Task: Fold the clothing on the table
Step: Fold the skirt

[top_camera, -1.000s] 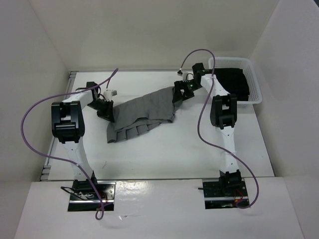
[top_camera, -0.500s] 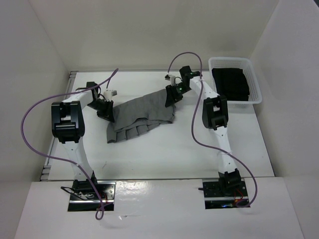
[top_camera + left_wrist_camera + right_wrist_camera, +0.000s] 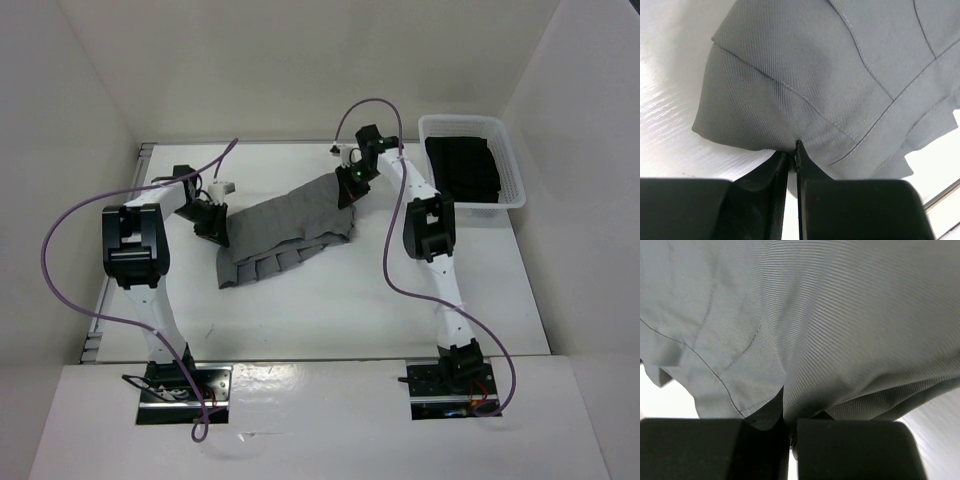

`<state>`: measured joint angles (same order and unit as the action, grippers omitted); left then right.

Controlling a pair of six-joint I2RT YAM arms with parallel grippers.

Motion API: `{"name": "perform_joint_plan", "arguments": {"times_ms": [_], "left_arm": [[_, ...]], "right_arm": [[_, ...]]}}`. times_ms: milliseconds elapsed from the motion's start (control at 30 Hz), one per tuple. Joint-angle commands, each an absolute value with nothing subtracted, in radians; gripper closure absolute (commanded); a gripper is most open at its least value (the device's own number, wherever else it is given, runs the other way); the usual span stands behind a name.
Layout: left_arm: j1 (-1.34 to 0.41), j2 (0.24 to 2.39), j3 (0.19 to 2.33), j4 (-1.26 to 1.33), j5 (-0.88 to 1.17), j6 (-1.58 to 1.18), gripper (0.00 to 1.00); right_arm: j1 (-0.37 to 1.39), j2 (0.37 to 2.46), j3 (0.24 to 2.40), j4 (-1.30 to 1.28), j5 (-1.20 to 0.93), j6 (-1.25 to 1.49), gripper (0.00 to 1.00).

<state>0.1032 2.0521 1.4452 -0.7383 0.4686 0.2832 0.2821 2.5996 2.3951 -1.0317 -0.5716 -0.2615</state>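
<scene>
1. The grey pleated skirt (image 3: 285, 225) lies rumpled on the white worktop (image 3: 330, 310), spanning between both arms.
2. The left fingers (image 3: 762, 187) pinch its left edge.
3. The right fingers (image 3: 850, 450) are clamped on its far right corner.

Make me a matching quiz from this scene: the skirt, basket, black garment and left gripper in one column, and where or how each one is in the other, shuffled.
Things:
1 skirt
2 basket
3 black garment
4 left gripper

Places or states:
A inside the basket
B shut on the skirt's edge
C grey, spread across the middle of the table
D white, at the table's far right corner

Pairs: 1-C; 2-D; 3-A; 4-B
</scene>
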Motion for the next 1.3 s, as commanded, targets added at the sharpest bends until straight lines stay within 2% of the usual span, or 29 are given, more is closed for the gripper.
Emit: {"name": "perform_joint_plan", "arguments": {"times_ms": [0, 67, 100, 233, 667, 900, 1267], "left_arm": [[0.117, 2.01, 1.43, -0.762, 0.449, 0.319, 0.85], [0.117, 2.01, 1.43, -0.762, 0.459, 0.319, 0.85], [0.117, 2.01, 1.43, -0.762, 0.471, 0.319, 0.85], [0.117, 1.991, 1.43, -0.772, 0.483, 0.319, 0.85], [0.117, 1.94, 1.378, -0.762, 0.522, 0.328, 0.85], [0.117, 1.91, 1.355, -0.762, 0.531, 0.328, 0.85], [0.117, 1.901, 1.345, -0.762, 0.54, 0.328, 0.85]], "right_arm": [[0.31, 2.508, 2.594, -1.084, -0.402, -0.247, 1.0], [0.337, 2.557, 2.78, -1.165, -0.359, -0.238, 1.0], [0.354, 2.566, 2.805, -1.187, -0.35, -0.238, 1.0], [0.463, 2.549, 2.816, -1.169, -0.328, -0.224, 1.0], [0.751, 2.551, 2.826, -1.121, -0.075, -0.215, 1.0], [0.802, 2.54, 2.836, -1.111, -0.103, -0.206, 1.0], [0.876, 2.572, 2.901, -1.12, -0.253, -0.206, 0.93]]}}
